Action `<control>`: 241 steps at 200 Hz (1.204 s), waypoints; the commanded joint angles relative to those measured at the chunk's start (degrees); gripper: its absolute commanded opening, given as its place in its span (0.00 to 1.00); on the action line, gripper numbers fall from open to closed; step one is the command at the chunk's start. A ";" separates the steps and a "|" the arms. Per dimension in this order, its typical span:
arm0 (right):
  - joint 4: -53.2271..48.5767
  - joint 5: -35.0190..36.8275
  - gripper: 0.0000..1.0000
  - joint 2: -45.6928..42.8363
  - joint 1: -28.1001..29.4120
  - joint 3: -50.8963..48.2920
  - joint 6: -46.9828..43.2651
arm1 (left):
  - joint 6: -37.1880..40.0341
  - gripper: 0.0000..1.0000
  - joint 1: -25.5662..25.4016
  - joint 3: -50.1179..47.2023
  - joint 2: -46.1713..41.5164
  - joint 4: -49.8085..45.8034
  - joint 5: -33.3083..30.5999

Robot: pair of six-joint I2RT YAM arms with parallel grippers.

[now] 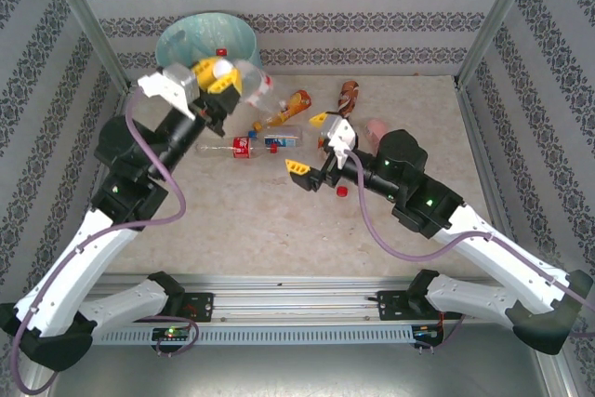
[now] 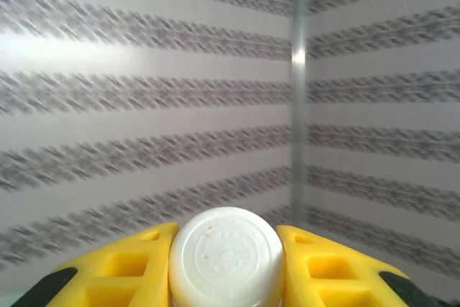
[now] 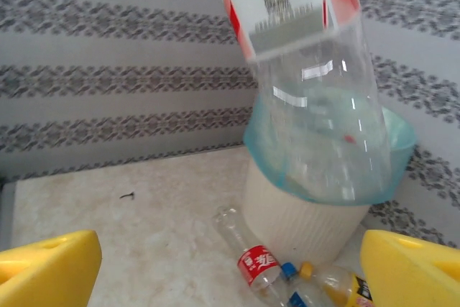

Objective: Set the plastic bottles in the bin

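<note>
Between the yellow fingers of the left gripper (image 1: 220,75) sits the white round end of one clear bottle (image 1: 256,84). The jaws are closed on it. Its red-and-white labelled body reaches out to that gripper's right, at the near edge of the one bin (image 1: 191,36). Whether it hangs over the opening or just outside the rim cannot be told, and it is blurred. In the right wrist view its top is cut off by the frame.

The right gripper (image 1: 308,143) stands wide open with nothing between its fingers.

At least five bottles lie on the table (image 1: 279,239):
- A red-labelled bottle (image 1: 239,148) and a blue-labelled bottle (image 1: 282,139) lie end to end between the two grippers, just left of the right one's fingertips.
- An orange bottle (image 1: 288,107) lies just beyond those fingertips.
- A brown bottle (image 1: 350,95) lies farther out.
- A pink bottle (image 1: 375,127) lies behind the right wrist, partly covered by the arm.

One red cap (image 1: 221,50) shows inside the bin just beyond the left gripper. How many bottles lie in there cannot be made out.

A small red thing (image 1: 342,192) lies on the near side of the right gripper, too small to identify.
</note>
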 commanded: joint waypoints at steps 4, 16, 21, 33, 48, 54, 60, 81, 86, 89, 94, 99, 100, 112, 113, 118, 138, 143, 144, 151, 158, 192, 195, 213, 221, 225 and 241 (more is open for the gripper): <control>-1.30 5.08 0.90 2.66 0.84 4.46 4.46 | 9.11 0.00 1.36 11.81 7.52 -8.05 -12.79; -1.56 4.40 0.88 3.57 1.13 5.63 5.50 | 11.18 0.00 2.65 17.57 11.97 -9.78 -14.67; -1.29 4.16 0.88 3.65 1.29 5.80 5.88 | 11.94 0.00 3.36 19.36 13.58 -10.11 -14.68; -0.70 3.53 0.87 3.74 1.83 5.70 6.31 | 12.63 0.00 5.49 24.00 17.69 -11.65 -14.31; -0.91 3.34 0.86 3.30 2.57 5.57 6.49 | 12.57 0.00 9.17 29.76 22.66 -15.31 -11.60; -1.20 3.42 0.85 3.05 3.01 5.35 6.48 | 11.86 0.00 10.81 31.11 24.31 -16.13 -10.89; -1.63 3.63 0.84 2.53 3.26 5.16 6.44 | 10.29 0.00 12.68 32.45 25.87 -16.92 -9.91; -1.80 5.00 0.83 0.21 4.39 3.48 6.78 | 4.01 0.00 19.69 34.89 30.14 -18.00 -5.93; -1.81 5.22 0.83 -0.44 4.59 3.10 6.87 | 3.04 0.00 21.11 35.03 30.99 -17.55 -5.59; -1.88 5.43 0.83 -0.83 4.75 2.77 6.88 | 2.58 0.00 21.68 35.21 31.56 -17.50 -5.34; -1.98 5.61 0.83 -1.43 4.92 2.25 6.91 | 1.65 0.00 22.83 35.49 32.53 -17.47 -4.83; -1.99 5.68 0.83 -2.12 5.08 1.77 6.72 | 0.32 0.00 24.04 35.71 33.59 -17.56 -3.93; -1.99 5.68 0.83 -2.19 5.07 1.61 6.69 | 0.06 0.00 24.27 35.77 33.81 -17.65 -3.67; -2.16 6.66 0.83 -3.78 5.22 0.29 6.49 | -3.93 0.00 26.91 36.65 36.42 -18.49 1.57; -2.12 6.74 0.83 -3.89 5.22 0.16 6.53 | -4.39 0.00 27.06 36.73 36.58 -18.55 2.02; -2.23 7.36 0.83 -4.41 5.23 -0.31 6.70 | -6.10 0.00 27.81 36.71 37.47 -18.81 4.09; -2.57 9.15 0.83 -5.75 5.31 -1.67 7.62 | -8.63 0.00 28.63 36.01 40.17 -19.24 9.10; -2.76 9.36 0.84 -5.77 5.31 -1.86 8.07 | -9.00 0.00 28.63 35.72 40.67 -19.32 10.17; -2.73 9.49 0.84 -5.77 5.31 -1.93 8.16 | -9.08 0.00 28.63 35.64 40.73 -19.32 10.36; -3.10 9.81 0.84 -5.49 5.30 -2.03 8.64 | -9.84 0.00 28.63 35.19 41.23 -19.26 11.41; -3.60 9.90 0.85 -4.82 5.31 -1.99 8.94 | -10.20 0.00 28.66 34.63 41.68 -19.05 12.26; -4.89 9.73 0.88 1.91 5.31 0.00 11.04 | -10.01 0.00 28.54 32.46 43.29 -19.46 14.18; -4.79 9.93 0.88 2.73 5.31 0.38 11.37 | -9.84 0.00 28.54 32.36 43.34 -19.66 14.19; -4.91 12.54 0.88 8.15 5.23 3.82 13.79 | -9.17 0.00 28.53 31.04 43.35 -19.99 14.66; -5.74 14.03 0.88 10.91 4.99 6.28 15.13 | -8.84 0.00 28.45 30.48 43.57 -20.00 14.94; -6.25 14.49 0.88 12.46 4.79 7.76 15.75 | -8.63 0.00 28.45 30.33 43.67 -20.13 15.06; -9.12 14.48 0.89 18.66 3.30 14.27 18.38 | -7.23 0.00 28.36 30.30 44.47 -21.47 15.11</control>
